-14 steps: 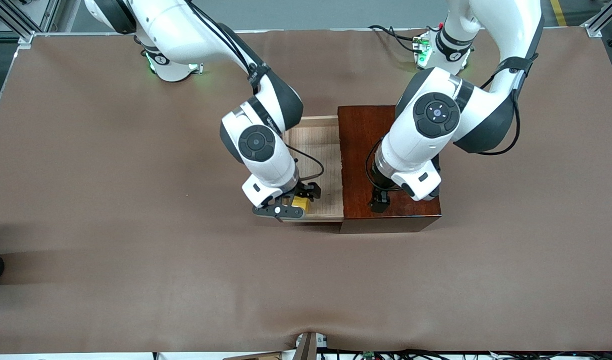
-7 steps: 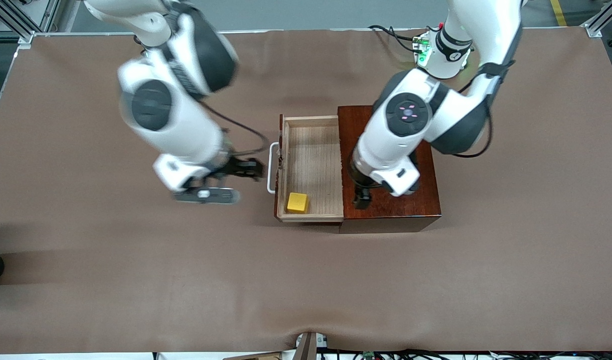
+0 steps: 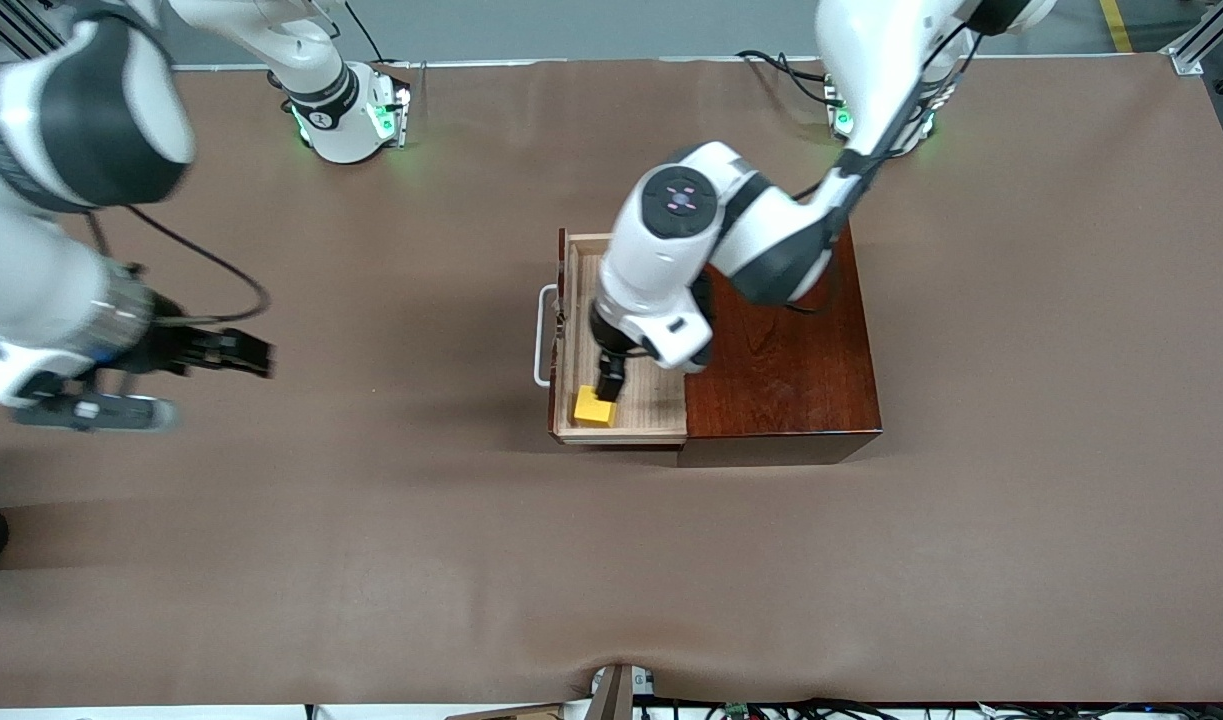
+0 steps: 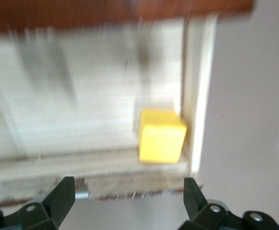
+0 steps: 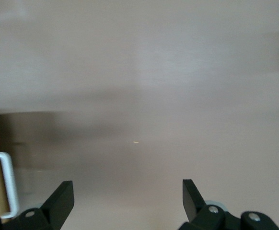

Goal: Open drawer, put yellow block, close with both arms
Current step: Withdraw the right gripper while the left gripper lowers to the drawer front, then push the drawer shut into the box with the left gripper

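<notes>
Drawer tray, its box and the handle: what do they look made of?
Drawer tray: pale unfinished-looking wood, fine grain lines, matte. Box: dark reddish wood or veneer, glossy, since it shows sheen and grain. Handle: white smooth bar, likely painted metal or plastic; cannot tell which.

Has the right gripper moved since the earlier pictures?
Yes. The right gripper, jaws open, has left the drawer, where it stood over the yellow block, and now hangs over the table toward the right arm's end.

Left tool (image 3: 609,385) low, fingers spread; right tool (image 3: 233,352) raised, fingers spread.
</notes>
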`<state>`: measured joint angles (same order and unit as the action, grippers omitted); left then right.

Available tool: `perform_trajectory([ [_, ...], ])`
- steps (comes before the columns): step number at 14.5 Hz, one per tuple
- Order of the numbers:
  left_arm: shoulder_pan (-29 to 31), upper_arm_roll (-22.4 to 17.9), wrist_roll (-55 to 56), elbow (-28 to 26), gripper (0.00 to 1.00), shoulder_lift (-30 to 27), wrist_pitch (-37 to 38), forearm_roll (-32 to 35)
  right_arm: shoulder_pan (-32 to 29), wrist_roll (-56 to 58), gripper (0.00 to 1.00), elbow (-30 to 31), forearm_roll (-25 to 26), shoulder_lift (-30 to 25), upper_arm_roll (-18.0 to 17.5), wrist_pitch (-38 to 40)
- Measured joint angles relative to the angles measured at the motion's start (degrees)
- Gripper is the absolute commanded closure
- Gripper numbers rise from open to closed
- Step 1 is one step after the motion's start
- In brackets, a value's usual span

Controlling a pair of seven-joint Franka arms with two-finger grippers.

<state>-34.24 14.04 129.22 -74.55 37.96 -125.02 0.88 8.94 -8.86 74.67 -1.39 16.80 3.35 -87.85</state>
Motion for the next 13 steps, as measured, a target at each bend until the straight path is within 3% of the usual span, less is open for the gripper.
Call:
perform_trajectory([
  [6,-6.5,-0.3,1.8,0.4,0.0,3.5,-6.7,-0.2,-7.3,5.5,0.0,9.0,0.6,-9.9,0.0,-1.1],
  [9,-8.1,-0.6,4.3,0.4,0.0,5.3,-6.1,-0.3,-8.1,5.6,0.0,13.9,0.8,-14.1,0.0,-2.2],
  [13,-9.8,-2.3,8.3,0.3,0.0,7.4,-3.4,-0.3,-8.2,8.0,0.0,15.9,1.0,-16.3,-0.1,-1.7],
])
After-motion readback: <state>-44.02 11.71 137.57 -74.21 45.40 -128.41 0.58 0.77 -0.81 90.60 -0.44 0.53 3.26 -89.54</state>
